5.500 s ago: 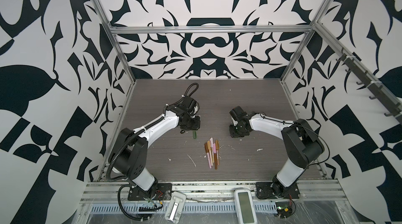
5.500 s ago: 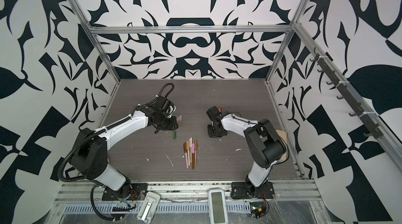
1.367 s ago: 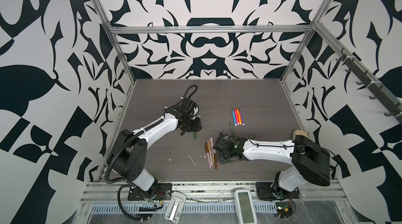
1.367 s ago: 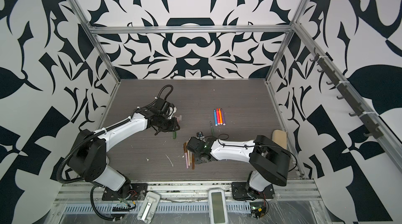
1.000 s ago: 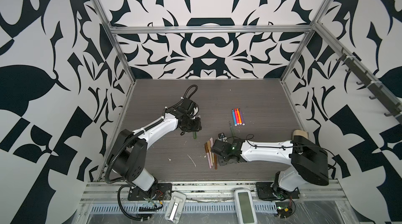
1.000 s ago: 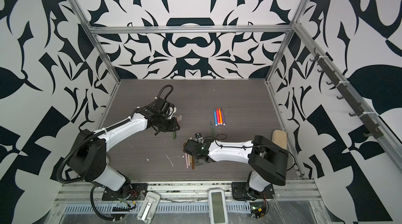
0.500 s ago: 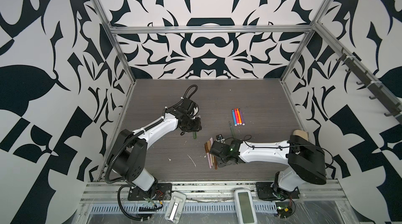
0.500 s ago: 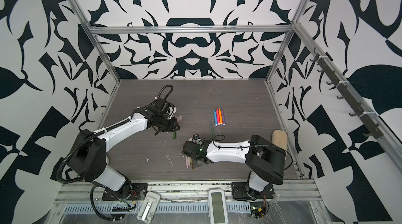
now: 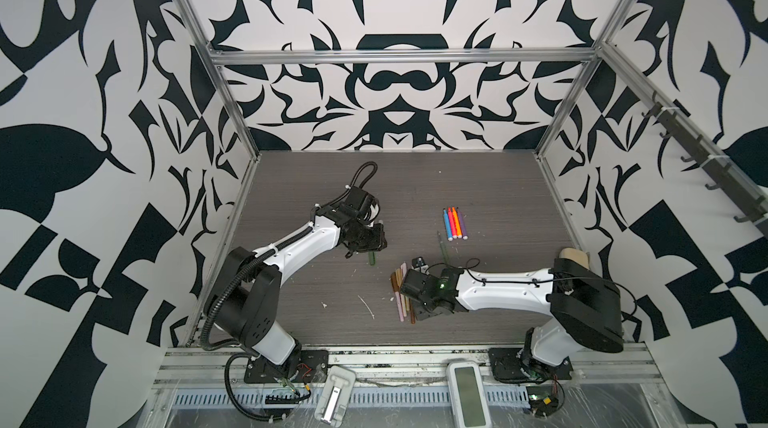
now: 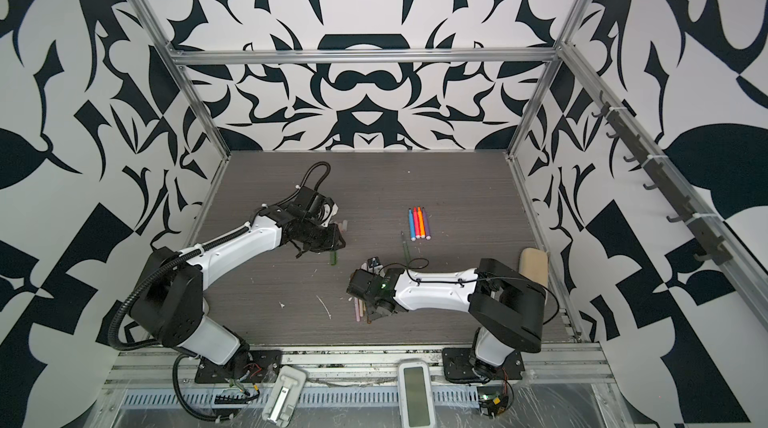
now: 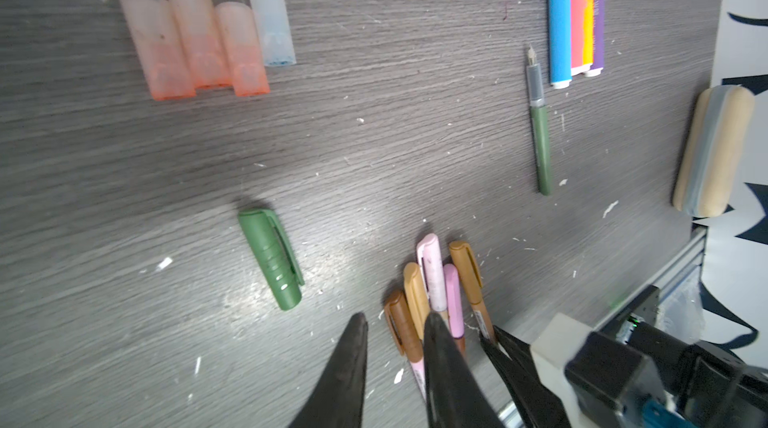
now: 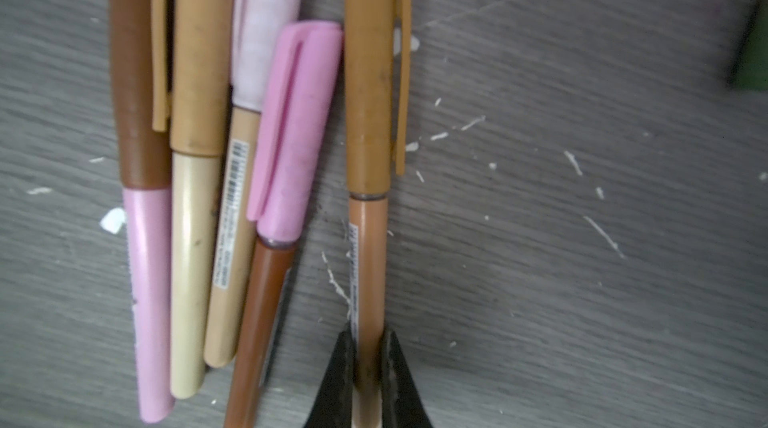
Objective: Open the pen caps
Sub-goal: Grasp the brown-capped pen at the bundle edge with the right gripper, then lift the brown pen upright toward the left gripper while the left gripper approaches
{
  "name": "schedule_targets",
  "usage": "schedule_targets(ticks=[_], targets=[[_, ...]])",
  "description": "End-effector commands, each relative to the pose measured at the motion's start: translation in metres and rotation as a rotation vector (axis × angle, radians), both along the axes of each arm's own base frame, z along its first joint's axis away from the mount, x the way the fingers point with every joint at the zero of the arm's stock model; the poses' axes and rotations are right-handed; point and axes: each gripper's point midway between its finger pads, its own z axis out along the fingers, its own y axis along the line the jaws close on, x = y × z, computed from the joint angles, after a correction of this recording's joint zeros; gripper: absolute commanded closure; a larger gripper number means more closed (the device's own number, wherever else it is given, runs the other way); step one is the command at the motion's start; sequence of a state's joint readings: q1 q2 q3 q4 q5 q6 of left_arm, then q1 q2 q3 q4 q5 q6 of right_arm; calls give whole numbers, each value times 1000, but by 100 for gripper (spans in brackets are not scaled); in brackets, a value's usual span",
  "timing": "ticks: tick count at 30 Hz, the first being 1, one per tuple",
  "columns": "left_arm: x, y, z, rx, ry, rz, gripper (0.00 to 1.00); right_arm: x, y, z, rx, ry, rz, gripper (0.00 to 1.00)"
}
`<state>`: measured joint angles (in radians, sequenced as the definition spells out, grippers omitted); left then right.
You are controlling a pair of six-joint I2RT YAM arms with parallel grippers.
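Observation:
A cluster of capped slim pens [image 9: 400, 293] [image 10: 358, 306] in brown, tan and pink lies front of centre. My right gripper [image 12: 368, 347] is shut on the barrel of the tan pen [image 12: 368, 264], which lies beside the cluster with its tan cap [image 12: 370, 73] on. My left gripper [image 11: 395, 322] hovers open and empty behind the cluster, above a loose green cap [image 11: 270, 257]. An uncapped green pen [image 11: 540, 135] and uncapped blue, red, orange and purple pens [image 9: 455, 222] lie further back. Several translucent pinkish and clear pen caps [image 11: 199, 44] sit in a row.
A beige foam roll [image 9: 575, 257] [image 11: 712, 152] lies against the right wall. White flecks of debris [image 9: 368, 307] are scattered over the grey wood-grain table [image 9: 498, 197]. Two handheld devices [image 9: 467, 394] rest on the front rail.
My right arm has come from the back to the slim pens at the front, and its jaws have closed on the tan pen's barrel. The left arm has stayed still.

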<state>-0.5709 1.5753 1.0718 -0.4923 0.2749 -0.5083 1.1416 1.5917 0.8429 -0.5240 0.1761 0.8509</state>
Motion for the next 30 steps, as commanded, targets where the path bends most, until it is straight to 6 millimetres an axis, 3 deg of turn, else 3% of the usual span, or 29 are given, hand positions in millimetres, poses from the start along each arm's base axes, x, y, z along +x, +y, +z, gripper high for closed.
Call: schedule_targets(ticks=[1,6,12,16,23,30], targets=[[-4,-11,13,-88,6,8,72,13,-14,20,-30,-56,-10,92],[-6,-24,22,-190,37,18,72,26,-25,42,27,-93,-38,92],[-10,-37,33,-290,80,15,70,26,-12,66,200,-110,2,94],[-11,-44,36,-344,97,21,64,30,-14,77,277,-122,-13,98],[-16,-59,37,-400,141,12,62,33,-21,86,378,-130,-57,100],[-26,-88,36,-444,176,-16,62,37,-18,87,439,-121,-81,100]])
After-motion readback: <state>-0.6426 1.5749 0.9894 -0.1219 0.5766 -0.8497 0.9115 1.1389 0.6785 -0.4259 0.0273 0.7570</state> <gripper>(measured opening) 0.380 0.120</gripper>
